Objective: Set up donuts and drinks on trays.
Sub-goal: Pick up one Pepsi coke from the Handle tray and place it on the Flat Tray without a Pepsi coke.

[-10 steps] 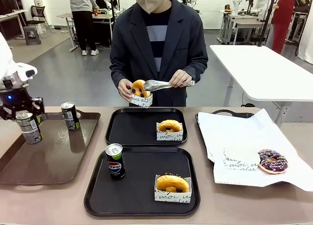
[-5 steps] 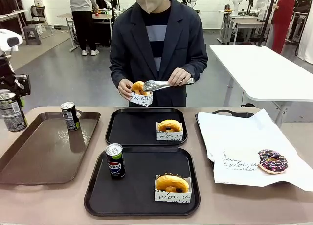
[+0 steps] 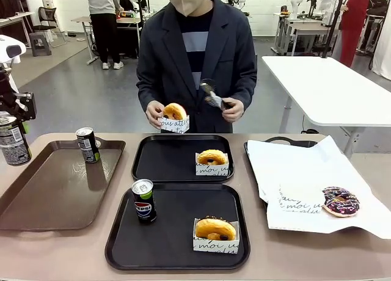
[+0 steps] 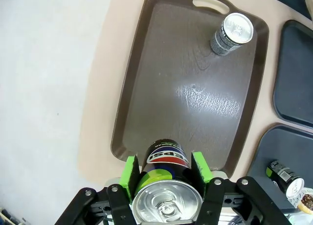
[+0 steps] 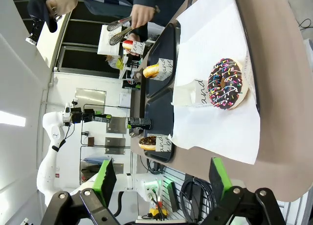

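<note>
The left gripper (image 4: 165, 172) grips a can (image 4: 166, 155), up by the left edge of the brown tray (image 3: 61, 192). The right gripper (image 5: 163, 178) is open.

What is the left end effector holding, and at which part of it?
A Pepsi can, clamped by the left end effector on its sides near the top.

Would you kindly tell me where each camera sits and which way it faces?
Front: fixed between the arms, facing the person; left gripper at picture left holds a can.
Left wrist: looks down past its pads onto the brown tray.
Right wrist: rolled sideways, facing the sprinkled donut; right gripper open.
Shared: that donut, in front and right wrist.
</note>
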`<state>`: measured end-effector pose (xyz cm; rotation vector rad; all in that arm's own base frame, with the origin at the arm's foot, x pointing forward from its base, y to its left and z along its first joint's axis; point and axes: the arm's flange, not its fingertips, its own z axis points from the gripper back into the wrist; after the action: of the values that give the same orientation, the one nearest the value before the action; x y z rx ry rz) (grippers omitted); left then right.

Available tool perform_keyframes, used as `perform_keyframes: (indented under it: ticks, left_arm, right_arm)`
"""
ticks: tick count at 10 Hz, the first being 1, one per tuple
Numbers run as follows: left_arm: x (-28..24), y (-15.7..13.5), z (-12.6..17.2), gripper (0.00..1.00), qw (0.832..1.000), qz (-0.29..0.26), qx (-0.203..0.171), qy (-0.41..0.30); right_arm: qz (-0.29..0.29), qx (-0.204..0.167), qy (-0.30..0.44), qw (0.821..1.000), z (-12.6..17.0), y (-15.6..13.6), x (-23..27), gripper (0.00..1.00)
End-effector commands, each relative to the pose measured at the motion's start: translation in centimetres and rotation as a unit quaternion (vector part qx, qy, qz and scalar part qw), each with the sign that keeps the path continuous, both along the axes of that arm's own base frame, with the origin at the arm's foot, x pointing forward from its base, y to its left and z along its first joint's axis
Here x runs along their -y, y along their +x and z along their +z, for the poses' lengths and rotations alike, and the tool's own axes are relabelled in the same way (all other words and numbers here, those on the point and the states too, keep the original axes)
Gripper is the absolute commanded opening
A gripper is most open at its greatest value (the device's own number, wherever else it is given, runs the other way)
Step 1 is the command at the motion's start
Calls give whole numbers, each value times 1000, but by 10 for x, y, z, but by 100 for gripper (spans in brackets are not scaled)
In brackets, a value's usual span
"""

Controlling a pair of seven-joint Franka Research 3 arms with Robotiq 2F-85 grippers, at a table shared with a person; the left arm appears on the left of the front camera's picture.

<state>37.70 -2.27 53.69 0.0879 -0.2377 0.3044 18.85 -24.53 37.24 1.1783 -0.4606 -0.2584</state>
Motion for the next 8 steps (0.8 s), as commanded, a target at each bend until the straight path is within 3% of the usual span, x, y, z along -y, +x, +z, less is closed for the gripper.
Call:
perform_keyframes:
  ticks: [1, 5, 8]
  left_arm:
    - [0, 0, 0, 56, 1000, 0, 0, 0]
    - [116, 13, -10, 56, 994, -97, 19, -57]
    - [181, 39, -45, 56, 985, -150, 20, -83]
  right_arm:
    - [-7, 17, 8, 1000, 0, 3, 0, 100]
    - [-7, 17, 8, 1000, 0, 3, 0, 100]
    - [-7, 17, 8, 1000, 0, 3, 0, 100]
